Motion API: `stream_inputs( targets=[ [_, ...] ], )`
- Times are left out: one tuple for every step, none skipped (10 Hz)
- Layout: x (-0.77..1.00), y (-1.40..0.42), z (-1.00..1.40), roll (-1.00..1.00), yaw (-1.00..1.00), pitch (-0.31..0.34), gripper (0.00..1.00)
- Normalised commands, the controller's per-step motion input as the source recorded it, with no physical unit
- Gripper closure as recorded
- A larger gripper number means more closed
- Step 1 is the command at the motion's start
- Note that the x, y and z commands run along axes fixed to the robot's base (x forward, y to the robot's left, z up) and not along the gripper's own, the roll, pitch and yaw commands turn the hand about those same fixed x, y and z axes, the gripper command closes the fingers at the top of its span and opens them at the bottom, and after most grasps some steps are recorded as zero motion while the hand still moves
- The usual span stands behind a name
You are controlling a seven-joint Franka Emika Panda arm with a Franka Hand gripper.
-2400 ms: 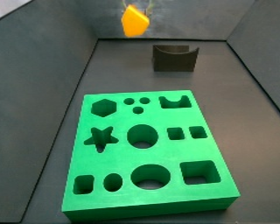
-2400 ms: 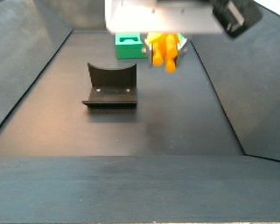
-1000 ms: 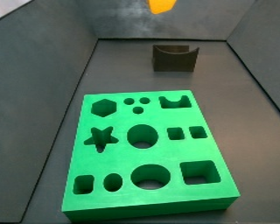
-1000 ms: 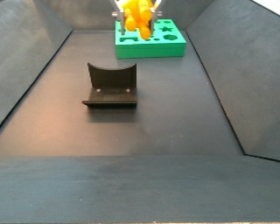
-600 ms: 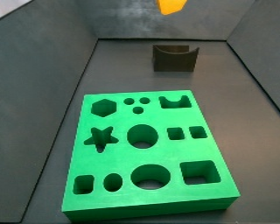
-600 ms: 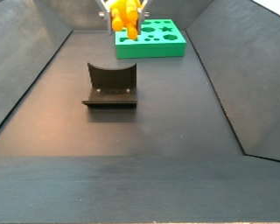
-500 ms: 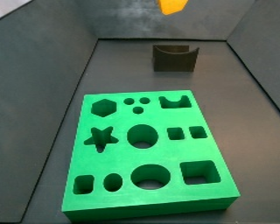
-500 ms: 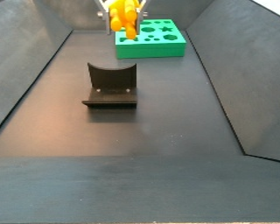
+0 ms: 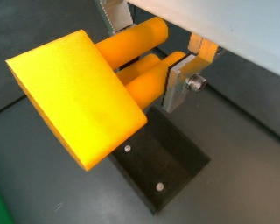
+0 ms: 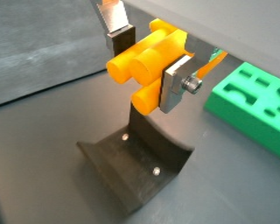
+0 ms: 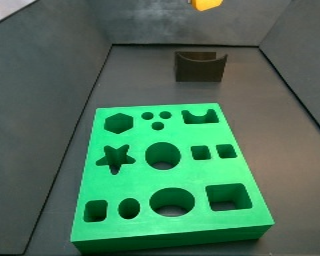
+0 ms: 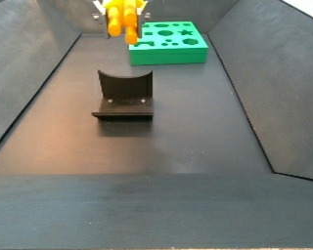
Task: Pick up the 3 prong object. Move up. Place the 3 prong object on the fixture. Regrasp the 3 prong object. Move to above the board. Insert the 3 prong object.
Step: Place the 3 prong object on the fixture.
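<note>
Gripper: the gripper [image 10: 143, 54] hung high over the floor, above the fixture; in both wrist views its two silver finger plates pressed on opposite sides of the 3 prong object, holding it clear of everything below.
Fingers: one finger plate [image 9: 184, 76] with a screw in its side lay flat against the orange piece; the opposite plate [image 10: 113, 26] met its far side.
3 prong object: the 3 prong object [image 9: 81, 92] was clamped in the air, its broad flat end facing the camera in a wrist view and its rounded prongs running back between the plates; in a side view it showed only as an orange scrap [image 11: 206, 4] at the upper edge, and in a side view it hung [image 12: 118, 18] above and behind the fixture.
Fixture: the fixture [image 12: 122, 96] stood on the floor, dark, with a curved notch in its top; a wrist view showed it [image 10: 136, 170] directly beneath the held piece, not touching it.
Board: the board [image 11: 168, 175] lay flat on the floor, bright green, with hexagon, star, round, square and oval cut-outs, well apart from the fixture [image 11: 199, 65].
Surface: the floor [image 12: 146, 146] was a dark grey matte sheet, bare around the two items.
Room: sloping grey walls [image 11: 43, 90] enclosed the floor on its sides, forming a shallow bin.
</note>
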Motion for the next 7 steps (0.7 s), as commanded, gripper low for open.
stream_inputs(
  targets=[
    [0.11,0.05,0.00,-1.00,-0.19,0.122,1.00],
    [0.04,0.05,0.00,-1.00,-0.20,0.128,1.00],
    [0.02,0.05,0.01,-0.94,-0.19,0.108,1.00],
    [0.04,0.04,0.00,-0.62,-0.15,0.057,1.00],
    [0.06,0.05,-0.01,-0.49,-0.13,0.049,1.00],
    [0.07,0.03,0.00,-0.29,-0.10,0.053,1.00],
    [0.06,0.03,0.01,-0.21,-0.09,0.047,1.00]
  ],
)
